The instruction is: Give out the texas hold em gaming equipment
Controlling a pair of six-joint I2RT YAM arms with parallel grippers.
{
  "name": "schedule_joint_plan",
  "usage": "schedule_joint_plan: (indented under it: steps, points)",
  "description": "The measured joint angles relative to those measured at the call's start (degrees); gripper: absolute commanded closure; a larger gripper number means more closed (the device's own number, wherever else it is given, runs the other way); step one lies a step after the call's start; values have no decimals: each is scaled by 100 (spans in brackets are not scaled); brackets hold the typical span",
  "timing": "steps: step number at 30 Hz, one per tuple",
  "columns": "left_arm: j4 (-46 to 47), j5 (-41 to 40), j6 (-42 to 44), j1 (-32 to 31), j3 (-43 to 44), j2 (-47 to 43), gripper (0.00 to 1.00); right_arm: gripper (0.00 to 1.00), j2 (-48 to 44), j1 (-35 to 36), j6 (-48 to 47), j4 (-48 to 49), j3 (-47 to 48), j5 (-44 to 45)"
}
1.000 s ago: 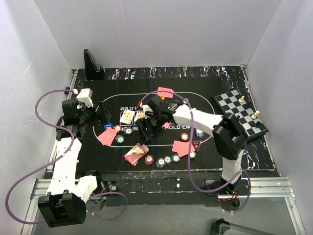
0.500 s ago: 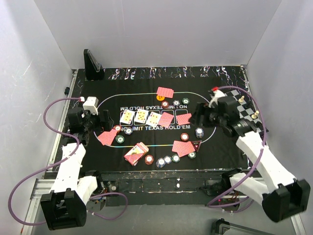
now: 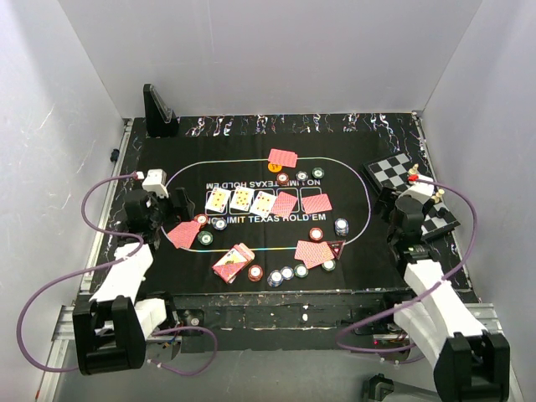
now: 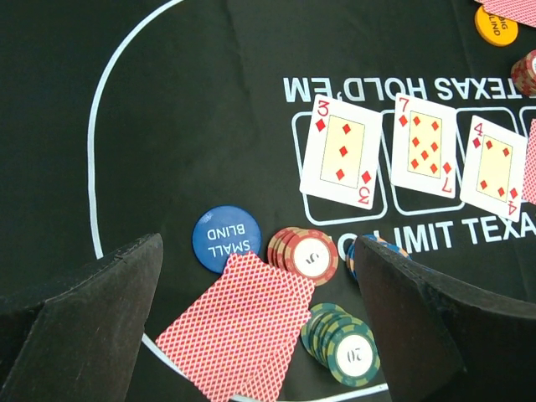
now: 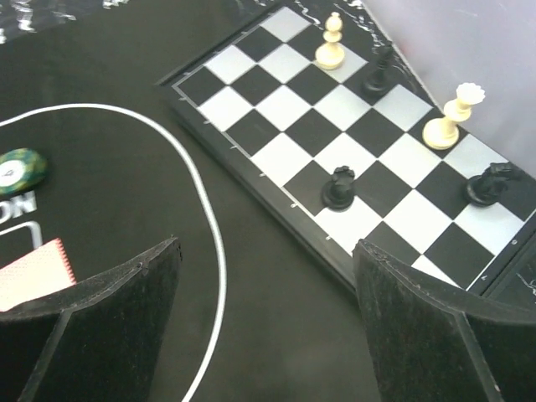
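On the mat, three face-up cards (image 3: 241, 199) and two red-backed cards (image 3: 300, 203) lie in a row. Other red-backed cards lie at the far side (image 3: 283, 157), left (image 3: 182, 235) and near right (image 3: 316, 252), with a deck (image 3: 234, 263) at the near side. A triangular marker (image 3: 337, 247) and chips (image 3: 286, 272) lie nearby. My left gripper (image 3: 173, 206) is open and empty above the left cards (image 4: 239, 327), a blue "SMALL BLIND" chip (image 4: 226, 239), red chips (image 4: 303, 254) and green chips (image 4: 342, 339). My right gripper (image 3: 389, 211) is open and empty over bare mat (image 5: 266, 247).
The chessboard (image 3: 410, 188) with several pieces stands at the right edge, just right of my right gripper, and shows in the right wrist view (image 5: 368, 142). A black stand (image 3: 157, 110) sits at the back left. Grey walls close three sides.
My right arm has pulled back from the mat's middle to the right edge beside the chessboard, uncovering the row of cards. My left arm has shifted slightly.
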Motion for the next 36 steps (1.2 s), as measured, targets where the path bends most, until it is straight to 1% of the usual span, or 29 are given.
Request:
schedule_joint_plan:
  steps: [7,10,14,18,22,30,36]
  points:
    - [1237,-46,-236,0,-101,765,2,9,1200,-505,-210,1427,-304,-11]
    - [1733,-105,-284,0,-144,1051,2,9,1687,-599,-225,1840,-310,-37]
    - [2337,-247,-291,0,-282,1274,2,8,2116,-651,-227,2288,-310,-90]
    - [2992,-385,-216,0,-566,1320,2,8,2393,-719,-225,2509,-310,-136]
    - [3882,-420,-118,0,-1034,1364,2,8,2527,-748,-225,2739,-310,-146]
    - [4940,-437,-125,0,-1126,1845,2,7,2992,-769,-229,3145,-293,-236]
    - [6100,-269,-44,0,-1526,2481,2,6,3075,-780,-350,3532,-308,-601]
